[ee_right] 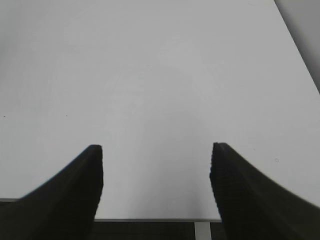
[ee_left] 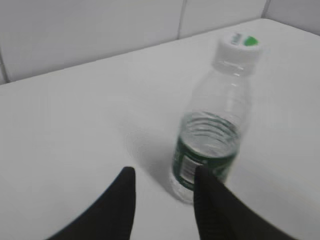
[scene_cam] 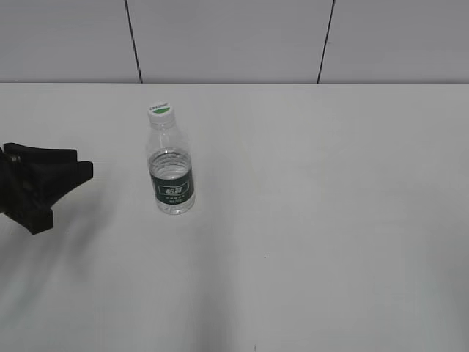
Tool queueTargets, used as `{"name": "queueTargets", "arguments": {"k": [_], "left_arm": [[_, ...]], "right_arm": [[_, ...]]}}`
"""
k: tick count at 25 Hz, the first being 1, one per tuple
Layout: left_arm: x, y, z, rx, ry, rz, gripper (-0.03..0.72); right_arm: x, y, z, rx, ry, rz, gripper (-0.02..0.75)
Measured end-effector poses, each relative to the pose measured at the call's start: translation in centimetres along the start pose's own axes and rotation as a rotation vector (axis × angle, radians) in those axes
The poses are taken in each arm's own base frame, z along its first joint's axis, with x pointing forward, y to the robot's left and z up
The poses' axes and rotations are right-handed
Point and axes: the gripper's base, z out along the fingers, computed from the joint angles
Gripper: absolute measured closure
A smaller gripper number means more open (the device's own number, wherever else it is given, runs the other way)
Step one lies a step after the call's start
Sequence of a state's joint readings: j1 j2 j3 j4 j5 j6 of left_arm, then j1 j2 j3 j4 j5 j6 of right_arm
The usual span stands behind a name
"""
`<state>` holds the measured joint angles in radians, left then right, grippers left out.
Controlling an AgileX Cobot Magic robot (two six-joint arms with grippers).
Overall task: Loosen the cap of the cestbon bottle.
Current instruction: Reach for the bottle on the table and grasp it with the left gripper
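- Exterior view: the bottle (scene_cam: 171, 163) stands upright on the white surface (scene_cam: 330, 220), left of the middle and toward the far side.
- Its white cap (scene_cam: 160, 111) sits on the neck, with a green mark on top.
- A dark green label with white letters goes around the lower middle of the bottle, and clear water is visible inside.
- The left hand (scene_cam: 69, 183) is at the left edge of the view, well apart from the bottle. Its two black fingers are spread and nothing is between them.
- The right hand does not appear in this view. Behind the surface there is a grey wall with dark vertical seams.
- Left wrist view: the left hand (ee_left: 165, 200) shows two black fingers at the bottom edge, with a gap between them and nothing held.
- The bottle (ee_left: 212, 135) stands just beyond the right finger (ee_left: 207, 200), which covers a small part of its base. I cannot tell if they are touching.
- The cap (ee_left: 239, 50) is at the top right of this view, a little blurred, with its green mark facing up.
- Right wrist view: the right hand (ee_right: 156, 190) has two black ribbed fingers wide apart, holding nothing.
- Under and beyond this hand only the bare white surface (ee_right: 160, 75) is seen, with its near edge at the bottom of the view. The bottle is not in this view.
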<state>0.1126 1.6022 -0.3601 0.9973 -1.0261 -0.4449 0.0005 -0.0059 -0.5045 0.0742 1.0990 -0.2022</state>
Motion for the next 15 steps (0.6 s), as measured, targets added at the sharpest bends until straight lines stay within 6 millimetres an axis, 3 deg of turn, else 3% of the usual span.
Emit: {"name": "queueTargets", "arguments": {"k": [3, 9, 11, 15], "left_arm": [[0.3, -0.4, 0.3, 0.100, 0.031, 0.025, 0.447], [-0.1, 1.9, 3.1, 0.201, 0.074, -0.040, 0.419], [0.1, 2.2, 4.0, 0.225, 0.092, -0.073, 0.345], [0.4, 2.4, 5.4, 0.271, 0.108, -0.083, 0.109]], "right_arm": [[0.0, 0.0, 0.0, 0.000, 0.000, 0.000, 0.219], [0.0, 0.0, 0.0, 0.000, 0.000, 0.000, 0.219], [0.0, 0.0, 0.0, 0.000, 0.000, 0.000, 0.219], [0.0, 0.0, 0.0, 0.000, 0.000, 0.000, 0.219]]}}
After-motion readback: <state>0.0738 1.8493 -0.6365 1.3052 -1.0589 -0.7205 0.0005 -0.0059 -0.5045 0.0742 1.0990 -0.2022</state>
